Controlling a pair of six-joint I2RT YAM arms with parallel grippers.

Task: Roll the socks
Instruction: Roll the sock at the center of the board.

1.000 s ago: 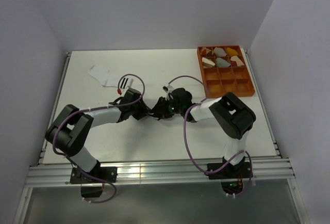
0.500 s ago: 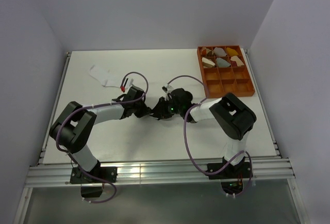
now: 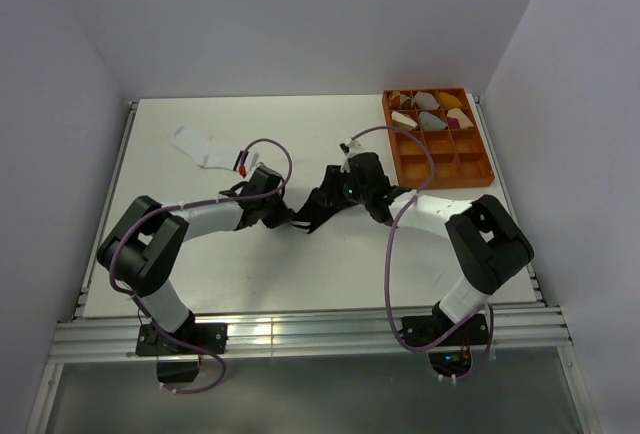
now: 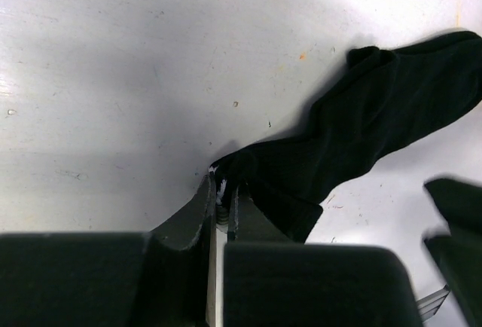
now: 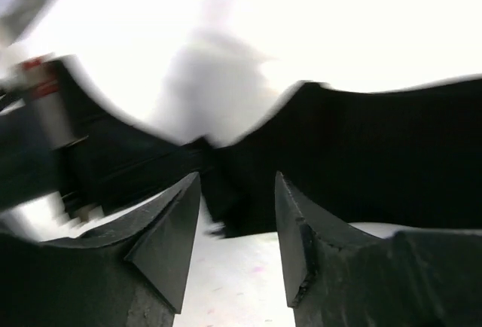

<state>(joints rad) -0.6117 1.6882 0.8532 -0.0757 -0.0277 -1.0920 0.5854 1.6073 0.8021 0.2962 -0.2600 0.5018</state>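
Note:
The black sock (image 4: 361, 131) lies stretched on the white table, running up and to the right from my left gripper (image 4: 221, 187). That gripper is shut on the sock's cuff end, where a bit of white stripe shows between the fingers. In the top view the left gripper (image 3: 290, 218) and the right gripper (image 3: 330, 194) meet at the black sock (image 3: 312, 216) in the table's middle. My right gripper (image 5: 237, 191) stands open just over the black sock (image 5: 361, 154), with nothing between its fingers. The white sock (image 3: 200, 147) with black cuff stripes lies flat at the far left.
An orange compartment tray (image 3: 470, 169) sits at the far right; its back cells hold rolled bundles in tan, grey, yellow and brown. Grey walls close in the table on the left, back and right.
The left gripper has shut on the black sock's cuff. The right gripper has opened, and the right arm has swung back and to the right, stretching out.

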